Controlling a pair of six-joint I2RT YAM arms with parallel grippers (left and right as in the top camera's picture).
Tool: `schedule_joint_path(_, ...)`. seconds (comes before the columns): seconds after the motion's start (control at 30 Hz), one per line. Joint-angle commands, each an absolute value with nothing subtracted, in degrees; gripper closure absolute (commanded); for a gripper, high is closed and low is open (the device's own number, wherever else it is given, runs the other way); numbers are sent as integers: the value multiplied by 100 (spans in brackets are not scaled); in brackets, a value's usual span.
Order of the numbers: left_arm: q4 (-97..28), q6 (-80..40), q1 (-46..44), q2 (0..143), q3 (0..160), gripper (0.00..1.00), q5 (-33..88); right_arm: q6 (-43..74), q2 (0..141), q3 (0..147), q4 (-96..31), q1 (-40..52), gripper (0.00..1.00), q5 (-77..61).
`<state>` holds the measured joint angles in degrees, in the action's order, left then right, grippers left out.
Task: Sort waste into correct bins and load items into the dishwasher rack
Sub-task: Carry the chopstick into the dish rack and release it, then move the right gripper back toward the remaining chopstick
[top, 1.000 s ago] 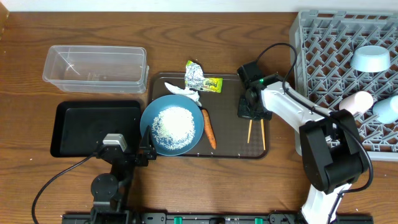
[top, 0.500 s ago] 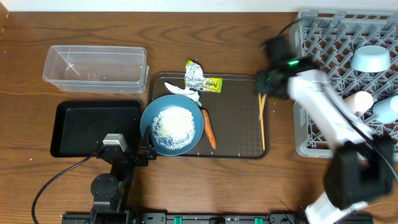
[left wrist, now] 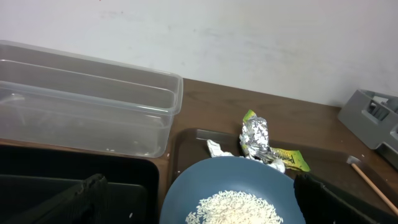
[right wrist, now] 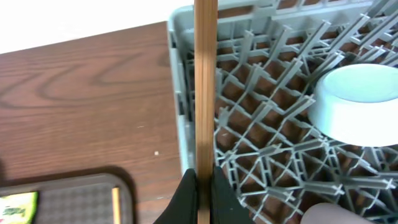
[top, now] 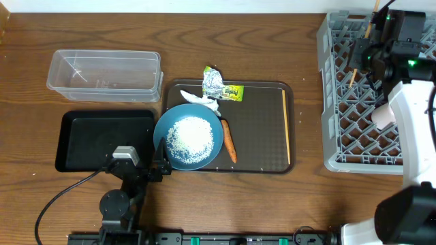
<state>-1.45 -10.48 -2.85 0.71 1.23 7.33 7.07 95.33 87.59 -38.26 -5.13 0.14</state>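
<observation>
my right fingers (right wrist: 202, 190) are clenched on one wooden chopstick (right wrist: 205, 93), which runs straight out ahead of them, across the wall of the grey dishwasher rack (top: 340, 102) near its corner. to the right of those fingers, inside the rack, sits the light-blue bowl (right wrist: 357, 102), and a whitish cup (top: 383, 116) lies closer in beside the arm. well behind and left of them, the second chopstick (top: 287, 133) lies flat on the brown serving tray (top: 259, 129).

my left fingers (left wrist: 199, 183) are spread wide and released, well above the worktop (top: 272, 204). just ahead, between them, is the blue plate (top: 169, 158) with white rice (top: 191, 136) heaped in its middle. beyond the plate lie the crumpled tissue (left wrist: 217, 148) and the foil wrapper (left wrist: 256, 138); its yellow-green end carries dark print, too small for me to read. the carrot (top: 229, 141) lies touching the plate's right rim. ahead and left of the left fingers stands the clear tub (left wrist: 93, 106), and the black tray (top: 68, 136) lies under the left one.
</observation>
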Motion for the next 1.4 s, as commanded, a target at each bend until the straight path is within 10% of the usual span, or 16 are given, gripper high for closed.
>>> schedule_joint_path(0.0,-336,-1033,-309,71,23,2,838,377,9828,8726,-3688,-532,99,-30)
schedule_joint_path(0.4,-336,-1033,-309,71,23,2,838,204,10578,8726,-3612,-530,98,191)
schedule_joint_path(0.67,-336,-1033,-309,71,23,2,838,209,10597,8726,-3721,-523,65,189)
schedule_joint_path(1.37,-336,-1033,-309,71,23,2,838,607,9904,8696,-5334,322,44,-1979)
